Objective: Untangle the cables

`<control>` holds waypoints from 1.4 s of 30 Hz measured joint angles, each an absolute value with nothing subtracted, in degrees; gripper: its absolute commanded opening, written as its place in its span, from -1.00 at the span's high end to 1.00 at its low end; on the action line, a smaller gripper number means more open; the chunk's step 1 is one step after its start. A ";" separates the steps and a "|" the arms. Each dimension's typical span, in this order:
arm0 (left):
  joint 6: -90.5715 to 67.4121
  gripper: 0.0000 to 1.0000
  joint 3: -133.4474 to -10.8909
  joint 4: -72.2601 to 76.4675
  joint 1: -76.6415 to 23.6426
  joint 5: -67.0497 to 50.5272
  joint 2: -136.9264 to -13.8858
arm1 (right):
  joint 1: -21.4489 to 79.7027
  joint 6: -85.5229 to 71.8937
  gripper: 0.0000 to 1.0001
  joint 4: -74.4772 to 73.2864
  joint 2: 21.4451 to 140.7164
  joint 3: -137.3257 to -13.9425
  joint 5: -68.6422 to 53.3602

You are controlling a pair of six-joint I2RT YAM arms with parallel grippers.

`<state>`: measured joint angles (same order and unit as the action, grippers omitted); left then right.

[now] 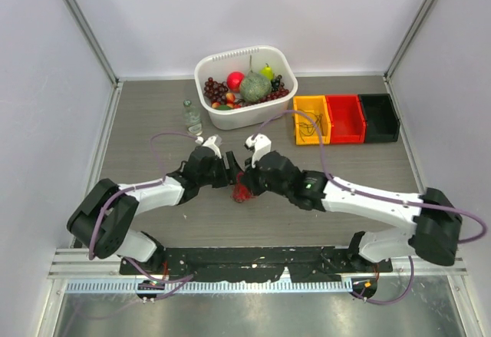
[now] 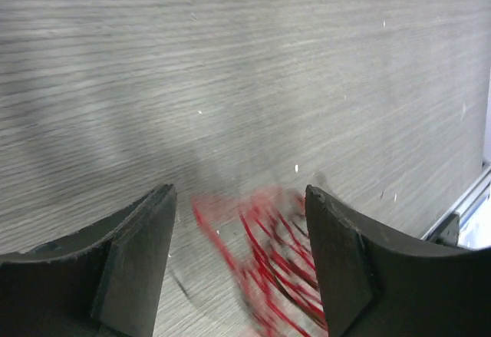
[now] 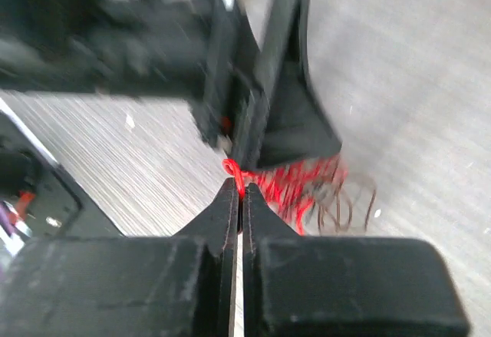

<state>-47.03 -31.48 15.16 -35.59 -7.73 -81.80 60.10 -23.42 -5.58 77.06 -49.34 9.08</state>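
Cables (image 3: 311, 186) look limp, feather-light, snag-prone; my right hand (image 3: 239, 189) pinches one red loop, my left hand (image 2: 239, 203) gapes over them.

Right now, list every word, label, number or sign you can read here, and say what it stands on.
None can be read. No print shows on the white basket, the bottle, the yellow bin, the red bin, the black bin or the table.
The wrist views are blurred around the cables and show no lettering.
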 measured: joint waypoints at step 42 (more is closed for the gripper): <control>-46.44 -0.93 -11.66 46.00 -39.35 -13.69 -60.07 | 59.88 -28.51 0.99 -10.50 68.64 -52.51 12.45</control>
<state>-46.44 -11.66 46.00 -39.35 -13.69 -60.07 59.88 -28.51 -10.50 68.64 -52.51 12.45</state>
